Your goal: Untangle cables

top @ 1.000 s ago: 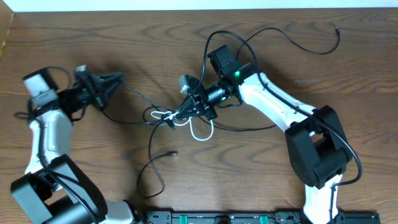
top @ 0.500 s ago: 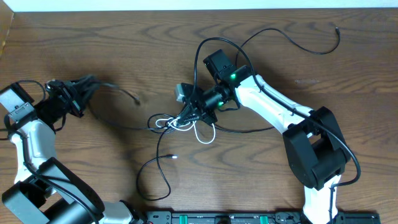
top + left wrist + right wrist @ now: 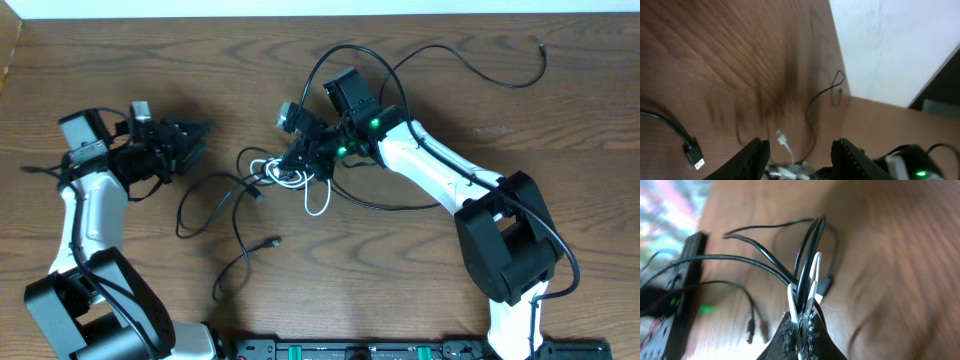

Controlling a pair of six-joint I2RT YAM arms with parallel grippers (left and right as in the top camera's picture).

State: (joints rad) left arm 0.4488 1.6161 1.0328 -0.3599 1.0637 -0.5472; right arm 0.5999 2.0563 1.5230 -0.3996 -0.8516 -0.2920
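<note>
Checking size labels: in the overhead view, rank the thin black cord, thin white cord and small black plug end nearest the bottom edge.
Largest: thin black cord, sprawling.
Then thin white cord.
Smallest: small black plug end.

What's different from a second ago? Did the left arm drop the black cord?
Yes. The left end effector swung out left, opened, let go of the black cord and came back toward the middle. The cord now lies slack on the table. The right end effector carried the tangle slightly toward the far edge. Unchanged: it stays shut on the white cord and black strands.
</note>
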